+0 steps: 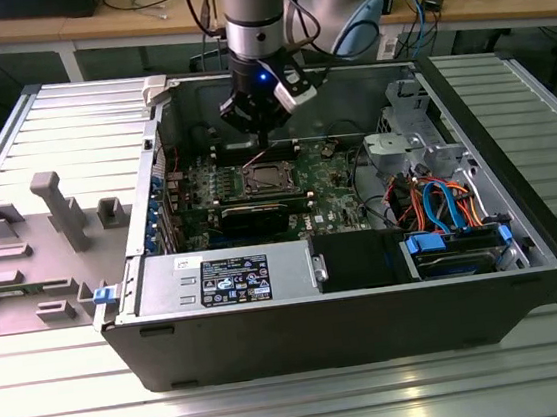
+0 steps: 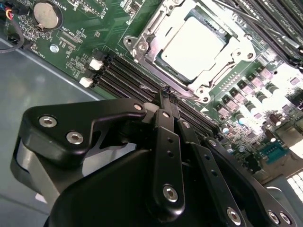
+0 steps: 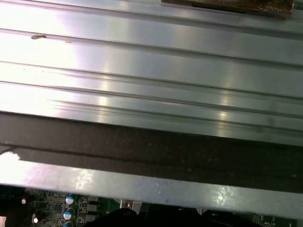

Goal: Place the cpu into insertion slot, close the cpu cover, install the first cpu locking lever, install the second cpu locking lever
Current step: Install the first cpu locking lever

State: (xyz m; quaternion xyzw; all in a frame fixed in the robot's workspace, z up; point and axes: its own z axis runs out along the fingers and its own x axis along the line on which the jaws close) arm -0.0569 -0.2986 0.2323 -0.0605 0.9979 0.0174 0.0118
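Note:
The cpu [image 2: 191,41], a silvery square chip, lies in the insertion slot [image 1: 268,177] on the green board inside the open computer case. The cpu cover [image 2: 150,29], a thin metal frame, lies flat around the chip. In the second wrist view my gripper [image 2: 167,94] hovers over the long black memory slots just beside the socket, its black fingers [image 2: 165,142] pressed together with nothing between them. In the exterior view the gripper [image 1: 258,147] hangs slightly behind the socket. I cannot make out how the locking levers stand.
The case walls [image 1: 274,76] ring the board. A power supply [image 1: 231,277] and a drive bay with blue and orange cables [image 1: 439,205] fill the front and the exterior view's right. A grey fixture block [image 1: 53,219] stands on the ribbed table on that view's left.

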